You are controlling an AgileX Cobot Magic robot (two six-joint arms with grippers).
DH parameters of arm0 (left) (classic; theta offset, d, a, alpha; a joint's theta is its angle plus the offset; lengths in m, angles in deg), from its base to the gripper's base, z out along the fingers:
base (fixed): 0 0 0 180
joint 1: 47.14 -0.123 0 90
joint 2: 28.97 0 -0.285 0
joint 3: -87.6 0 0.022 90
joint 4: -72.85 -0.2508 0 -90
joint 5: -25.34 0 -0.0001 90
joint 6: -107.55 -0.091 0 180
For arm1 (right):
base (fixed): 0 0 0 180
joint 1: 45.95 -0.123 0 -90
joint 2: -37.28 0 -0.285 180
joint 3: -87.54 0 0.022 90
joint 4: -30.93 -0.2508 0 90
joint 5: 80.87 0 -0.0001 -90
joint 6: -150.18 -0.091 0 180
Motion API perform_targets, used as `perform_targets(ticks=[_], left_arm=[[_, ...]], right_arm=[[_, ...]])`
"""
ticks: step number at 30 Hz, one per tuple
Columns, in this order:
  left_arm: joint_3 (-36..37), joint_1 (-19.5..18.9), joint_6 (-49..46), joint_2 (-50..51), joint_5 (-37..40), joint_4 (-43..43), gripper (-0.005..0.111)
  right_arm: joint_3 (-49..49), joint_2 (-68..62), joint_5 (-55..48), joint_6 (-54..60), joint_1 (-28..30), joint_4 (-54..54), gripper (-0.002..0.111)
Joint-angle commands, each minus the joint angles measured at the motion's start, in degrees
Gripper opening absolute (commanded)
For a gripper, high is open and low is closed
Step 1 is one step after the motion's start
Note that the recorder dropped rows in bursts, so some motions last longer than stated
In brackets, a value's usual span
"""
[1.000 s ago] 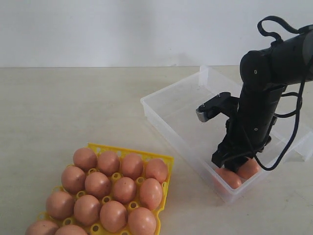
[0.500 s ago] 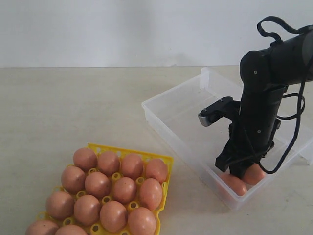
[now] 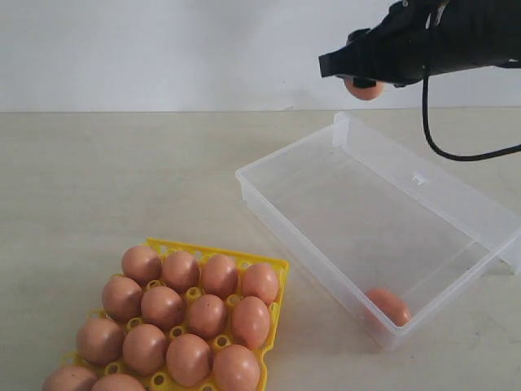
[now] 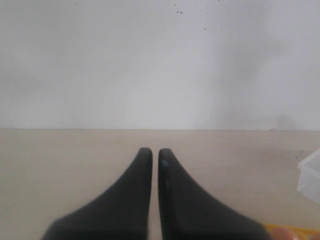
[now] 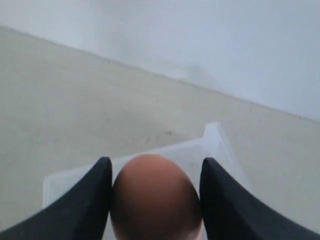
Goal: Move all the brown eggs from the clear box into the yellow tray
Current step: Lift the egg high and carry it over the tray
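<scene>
Left claw [image 4: 151, 151] only shows on its own cam, jaws pretty much pinched together on nothing. The yellow tray [image 3: 244, 259] is chopped off by the bottom edge, cups packed with smooth, speckly brown eggs [image 3: 163, 307]. The see-through plastic clear box [image 3: 309, 252] has a lone egg [image 3: 388, 305] in its near corner. Right claw [image 5: 156, 161], high up, is part-open and clamped on a held egg [image 3: 364, 88].
</scene>
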Motion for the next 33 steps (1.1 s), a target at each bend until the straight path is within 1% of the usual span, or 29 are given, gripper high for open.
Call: perform_targets(ticks=[1,4,6,11,16,18,23,25,28,33], left_arm=[[-0.19,-0.08,0.37,-0.23,-0.15,0.2,0.004],[-0.19,-0.08,0.37,-0.23,-0.15,0.2,0.004],[-0.19,-0.08,0.37,-0.23,-0.15,0.2,0.004],[-0.19,-0.08,0.37,-0.23,-0.15,0.2,0.004],[-0.19,-0.08,0.37,-0.23,-0.15,0.2,0.004],[-0.19,-0.08,0.37,-0.23,-0.29,0.2,0.004],[-0.19,-0.08,0.37,-0.23,-0.29,0.2,0.004],[-0.19,-0.08,0.37,-0.23,-0.29,0.2,0.004],[-0.19,-0.08,0.37,-0.23,-0.29,0.2,0.004],[-0.19,-0.08,0.37,-0.23,-0.29,0.2,0.004]], right_arm=[[-0.18,1.19,-0.6,-0.38,0.2,-0.01,0.0],[-0.1,0.62,-5.12,-0.38,0.2,-0.63,0.0],[0.15,0.07,-6.07,-0.38,0.2,-0.74,0.0],[2.48,0.07,-5.14,-7.88,0.2,-0.24,0.0],[5.81,0.07,-2.35,-10.25,0.2,-0.36,0.0],[7.22,0.07,-1.04,-9.59,0.2,-0.36,0.0],[11.4,0.82,3.86,-2.14,-1.69,-0.36,0.0],[13.92,1.98,8.33,-1.09,-3.64,-0.36,0.0],[18.93,4.69,20.88,-3.15,-7.47,-0.36,0.0],[27.49,7.39,42.84,-17.59,-14.45,-0.36,0.0]])
